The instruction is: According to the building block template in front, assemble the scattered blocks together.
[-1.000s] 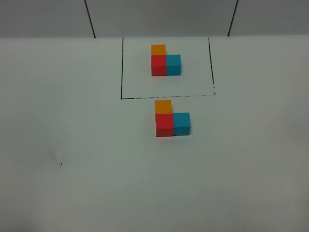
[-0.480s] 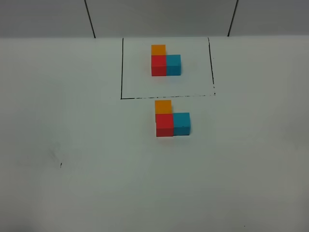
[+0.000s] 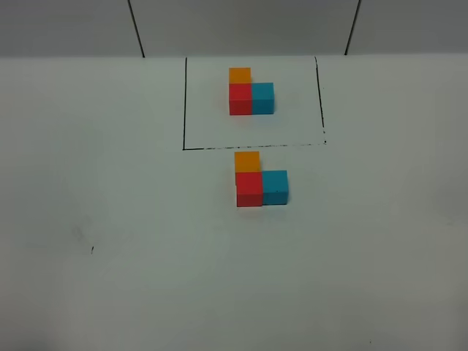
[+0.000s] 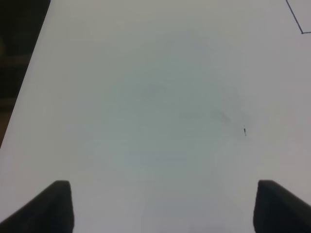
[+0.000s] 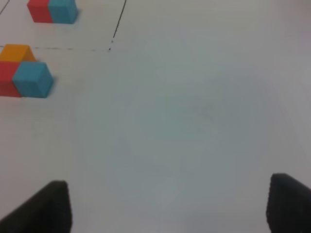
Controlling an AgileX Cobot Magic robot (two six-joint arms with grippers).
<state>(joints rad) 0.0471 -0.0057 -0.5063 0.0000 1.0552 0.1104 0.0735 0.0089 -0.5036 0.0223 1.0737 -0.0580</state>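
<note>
The building block template (image 3: 251, 91) is an L of orange, red and blue cubes inside a black drawn outline (image 3: 184, 102) at the back of the white table. Just in front of the outline, the unframed orange cube (image 3: 247, 161), red cube (image 3: 249, 189) and blue cube (image 3: 275, 186) sit touching in the same L shape. The right wrist view shows them too: orange (image 5: 16, 52), red (image 5: 7, 77), blue (image 5: 33, 79), with part of the template (image 5: 51, 10) behind. My left gripper (image 4: 168, 206) and right gripper (image 5: 168, 204) are open, empty and far from the cubes. Neither shows in the exterior view.
The white table (image 3: 110, 219) fills the view, with a grey wall (image 3: 241, 25) behind it. A small dark speck (image 3: 92, 249) marks the table at the left; it also shows in the left wrist view (image 4: 245, 131). The table's left edge (image 4: 29, 82) borders a dark area.
</note>
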